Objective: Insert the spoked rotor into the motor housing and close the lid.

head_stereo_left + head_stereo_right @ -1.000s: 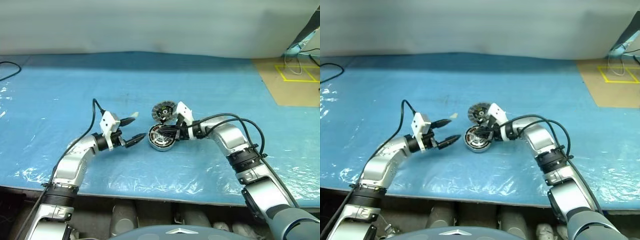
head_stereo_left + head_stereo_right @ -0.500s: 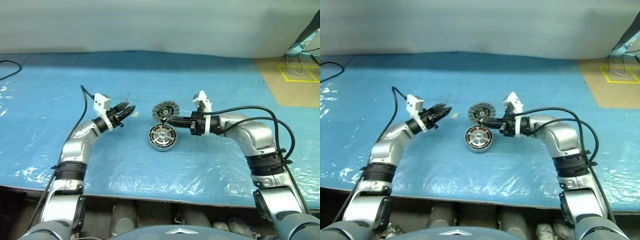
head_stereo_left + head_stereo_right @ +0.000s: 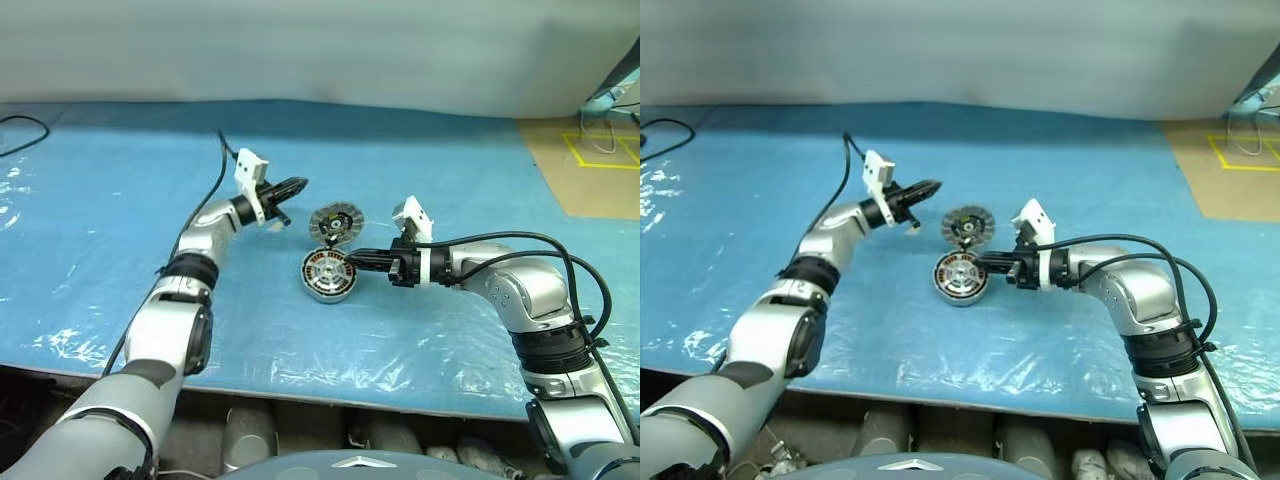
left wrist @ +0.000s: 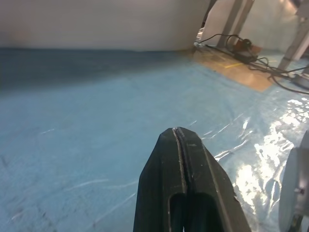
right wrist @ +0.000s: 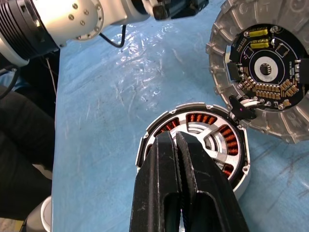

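Right claw (image 5: 179,145) tips cover part of the motor housing (image 5: 193,145)

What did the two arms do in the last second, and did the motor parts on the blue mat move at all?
The left gripper shut its fingers on nothing and swung up and away across the mat, ending beside the open lid. The right gripper, shut throughout, drew back a little; its tip is now over the housing's right edge. The housing, with the rotor inside it, and the lid stayed put.
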Available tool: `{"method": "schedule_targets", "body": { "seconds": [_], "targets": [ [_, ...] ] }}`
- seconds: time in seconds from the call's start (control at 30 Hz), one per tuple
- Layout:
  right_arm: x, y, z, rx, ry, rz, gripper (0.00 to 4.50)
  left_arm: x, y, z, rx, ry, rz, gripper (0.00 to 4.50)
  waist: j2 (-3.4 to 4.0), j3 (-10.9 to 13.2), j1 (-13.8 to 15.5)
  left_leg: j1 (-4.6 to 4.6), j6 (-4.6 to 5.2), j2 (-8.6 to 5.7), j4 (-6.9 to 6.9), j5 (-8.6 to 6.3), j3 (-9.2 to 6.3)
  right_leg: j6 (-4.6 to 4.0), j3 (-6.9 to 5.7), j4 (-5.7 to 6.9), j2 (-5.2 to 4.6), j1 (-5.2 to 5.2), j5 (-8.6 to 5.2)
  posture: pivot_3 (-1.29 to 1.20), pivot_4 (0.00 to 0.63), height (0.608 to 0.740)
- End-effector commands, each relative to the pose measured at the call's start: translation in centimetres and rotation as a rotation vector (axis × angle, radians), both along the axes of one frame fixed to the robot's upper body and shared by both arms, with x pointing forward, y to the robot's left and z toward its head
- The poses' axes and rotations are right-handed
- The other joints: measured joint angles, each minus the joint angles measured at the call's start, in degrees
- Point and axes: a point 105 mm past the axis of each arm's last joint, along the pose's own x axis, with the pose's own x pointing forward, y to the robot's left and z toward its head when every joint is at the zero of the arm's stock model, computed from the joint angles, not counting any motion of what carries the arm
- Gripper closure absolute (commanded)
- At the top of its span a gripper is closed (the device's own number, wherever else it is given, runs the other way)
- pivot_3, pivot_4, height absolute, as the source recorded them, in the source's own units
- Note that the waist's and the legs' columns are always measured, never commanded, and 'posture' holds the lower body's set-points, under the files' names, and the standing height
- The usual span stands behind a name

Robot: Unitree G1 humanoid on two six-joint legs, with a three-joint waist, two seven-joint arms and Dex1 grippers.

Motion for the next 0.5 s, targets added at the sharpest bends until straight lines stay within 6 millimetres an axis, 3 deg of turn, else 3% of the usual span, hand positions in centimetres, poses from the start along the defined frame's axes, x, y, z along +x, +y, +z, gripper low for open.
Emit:
{"method": "schedule_targets", "body": {
  "seconds": [0.03, 0.2, 0.3, 0.5],
  "targets": [
    [-0.2, 0.1, 1.0, 0.002, -0.057, 0.008, 4.41, -0.8, -2.2, 1.0, 0.041, -0.054, -0.138, 4.49, -0.01, 0.0, 0.1, 0.0, 0.0, 0.0, 0.0, 0.0, 0.0, 0.0, 0.0, 0.0, -0.01, 0.0, 0.0, 0.0, 0.15, 0.74],
    [0.0, -0.1, 1.2, -0.002, -0.068, -0.008, 4.41, -3.2, -4.6, -0.3, 0.111, -0.05, -0.351, 4.49, -0.05, 0.0, 0.2, 0.0, 0.0, 0.01, -0.03, 0.0, 0.0, 0.0, -0.01, 0.0, -0.01, 0.0, 0.0, 0.0, 0.15, 0.74],
    [-0.2, -0.4, 1.5, 0.006, -0.069, -0.007, 4.41, -3.6, -5.1, -1.5, 0.149, -0.031, -0.377, 4.49, -0.06, 0.0, 0.0, 0.01, 0.0, 0.01, -0.03, 0.0, 0.0, -0.01, -0.01, 0.0, -0.01, 0.01, 0.0, 0.0, 0.15, 0.74],
    [-1.0, -1.5, 1.9, -0.003, -0.076, -0.004, 4.41, -4.4, -6.2, -1.0, 0.122, -0.035, -0.451, 4.49, -0.14, 0.1, 0.3, -0.02, 0.0, 0.0, -0.03, 0.0, -0.01, 0.0, -0.01, -0.05, -0.03, 0.01, -0.01, 0.0, 0.15, 0.74]
  ]
}}
